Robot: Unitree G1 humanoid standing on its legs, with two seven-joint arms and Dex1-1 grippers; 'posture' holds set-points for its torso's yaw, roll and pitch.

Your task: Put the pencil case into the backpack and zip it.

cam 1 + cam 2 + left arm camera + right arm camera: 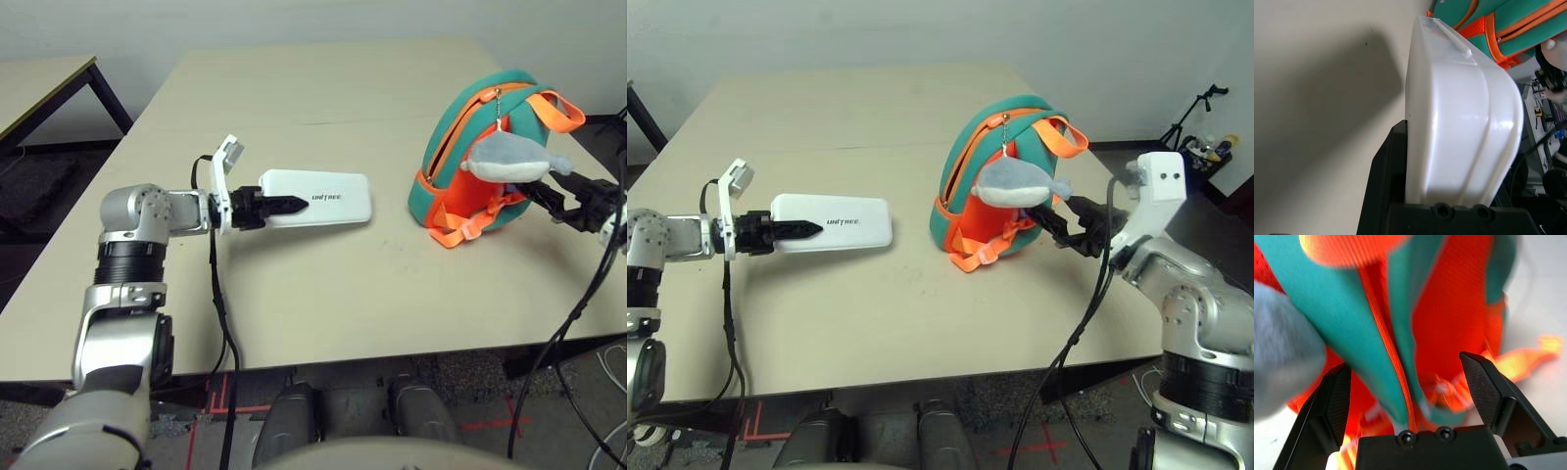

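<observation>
The white pencil case (328,199) with dark lettering is held up lengthwise just above the middle of the table. My left gripper (277,207) is shut on its left end, and the case (1459,112) sits between the black fingers (1383,181). The teal and orange backpack (460,137) stands upright at the right, its orange zipper line facing left, with a grey plush fish (509,157) hanging on it. My right gripper (1058,217) is open at the backpack's right side. A teal edge of the backpack (1376,333) runs between its spread fingers (1484,387).
The tan table (323,284) has bare room in front of and behind the case. A black cable (223,323) hangs off its front edge by my left arm. A second table (39,83) stands at the far left, and a tripod (1195,108) at the far right.
</observation>
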